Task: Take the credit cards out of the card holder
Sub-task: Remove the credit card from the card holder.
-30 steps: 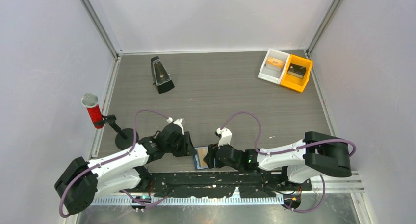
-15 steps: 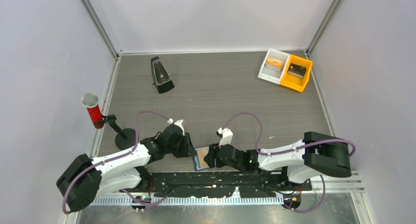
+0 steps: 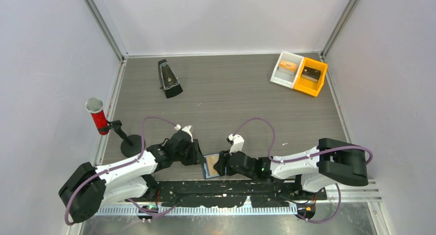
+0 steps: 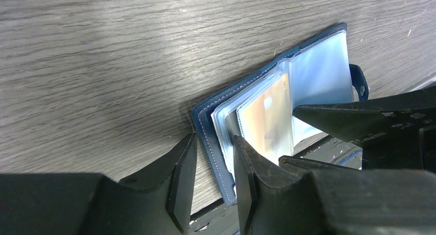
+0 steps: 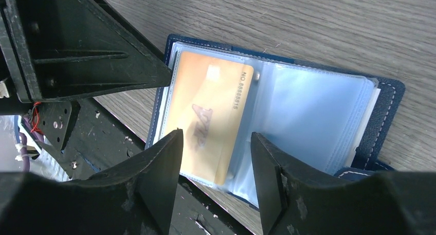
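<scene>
**Far left.** One microphone [image 3: 95, 113], with a red body and a grey mesh head, stands on a black round-foot stand; only the top view shows it.

**Rear left.** One black metronome [image 3: 168, 78], wedge-shaped, stands on the grey wood-grain table [image 3: 231, 101].

**Left gripper** [image 4: 213, 139]. Its two black plastic fingers [image 4: 181, 178] taper to blunt tips and stand close together. The stitched edge of the card holder's cover lies between them. Whether they pinch it or merely straddle it cannot be told.

**Card holder** [image 5: 388, 106]. It lies open and flat at the near table edge, between the two grippers, with one corner over the black perforated base plate [image 3: 216, 186]. It has a navy cover with pale stitching, clear glossy plastic sleeves and one small snap tab [image 4: 358, 83].

**Card** [image 5: 211, 111]. One orange-yellow card sits inside the left sleeve. The right wrist view shows its printed number; the left wrist view shows only glare on it.

**Right gripper** [image 5: 216, 136]. Its jaws are spread wide above the card's near end and grasp nothing. The left wrist view shows one of its fingers [image 4: 360, 121] with its tip at the sleeve.

**Rear right.** Two bins [image 3: 299, 73] touch, one white and one orange. Each holds one small item.
</scene>
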You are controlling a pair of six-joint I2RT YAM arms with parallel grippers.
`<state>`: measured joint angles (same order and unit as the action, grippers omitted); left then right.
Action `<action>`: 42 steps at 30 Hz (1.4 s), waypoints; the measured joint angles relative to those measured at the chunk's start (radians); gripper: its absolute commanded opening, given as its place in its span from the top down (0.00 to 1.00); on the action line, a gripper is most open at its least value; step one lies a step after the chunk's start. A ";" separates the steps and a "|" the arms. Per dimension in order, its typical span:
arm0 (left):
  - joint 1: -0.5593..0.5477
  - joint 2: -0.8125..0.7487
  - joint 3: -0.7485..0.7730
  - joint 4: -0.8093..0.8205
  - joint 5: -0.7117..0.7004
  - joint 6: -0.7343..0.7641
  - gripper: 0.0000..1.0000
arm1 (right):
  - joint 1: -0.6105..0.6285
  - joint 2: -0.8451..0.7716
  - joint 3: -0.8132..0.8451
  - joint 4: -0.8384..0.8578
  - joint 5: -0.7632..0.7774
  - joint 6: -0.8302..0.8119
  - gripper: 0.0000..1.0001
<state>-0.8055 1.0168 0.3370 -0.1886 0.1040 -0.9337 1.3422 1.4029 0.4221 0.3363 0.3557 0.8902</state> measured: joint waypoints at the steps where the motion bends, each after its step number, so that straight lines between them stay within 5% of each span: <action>1: 0.000 0.000 -0.001 0.004 0.003 -0.001 0.65 | -0.001 0.000 0.000 0.000 -0.001 0.000 0.39; 17: 0.002 0.036 0.007 0.024 0.046 0.002 0.64 | -0.001 0.011 0.040 -0.031 -0.019 -0.027 0.22; 42: 0.009 0.046 0.020 0.035 0.079 0.006 0.64 | 0.025 0.077 0.163 -0.192 0.036 -0.073 0.22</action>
<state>-0.7963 1.0630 0.3569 -0.1535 0.1833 -0.9276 1.3674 1.4796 0.5854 0.1440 0.3920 0.8173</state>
